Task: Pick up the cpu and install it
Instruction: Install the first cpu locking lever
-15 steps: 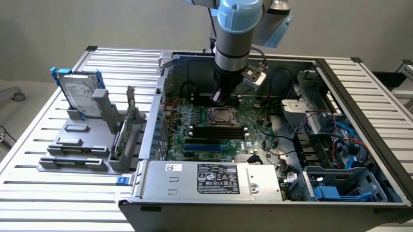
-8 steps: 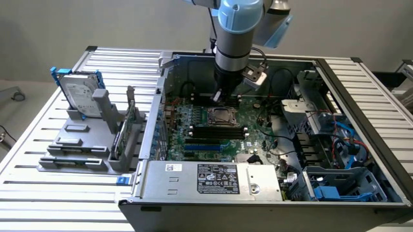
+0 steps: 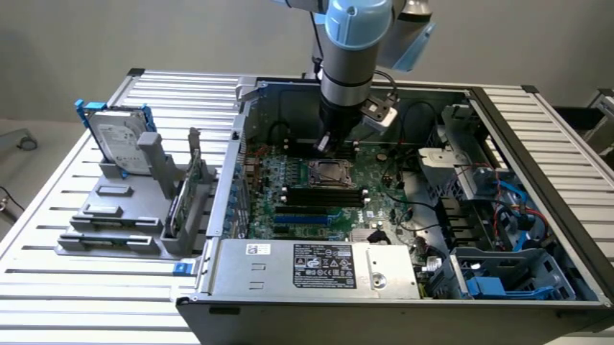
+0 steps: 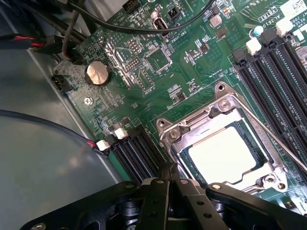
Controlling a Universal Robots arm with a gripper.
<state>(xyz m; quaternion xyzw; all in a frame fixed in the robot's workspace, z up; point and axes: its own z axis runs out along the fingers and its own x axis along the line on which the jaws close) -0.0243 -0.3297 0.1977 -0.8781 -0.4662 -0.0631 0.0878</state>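
Cpu [image 4: 224,155] sits in your socket [image 4: 225,143]; frame unlatched. Gripper [image 4: 169,184] fingers clenched, empty, just beside it.

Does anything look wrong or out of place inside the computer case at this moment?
Nothing stands out. The cpu lies flat and square in the socket on the green board, with no tilt visible. The gripper is shut just beside the socket and holds nothing. No damage or loose parts show near it.

One cpu [image 4: 226,154], one hard drive [image 3: 122,136]
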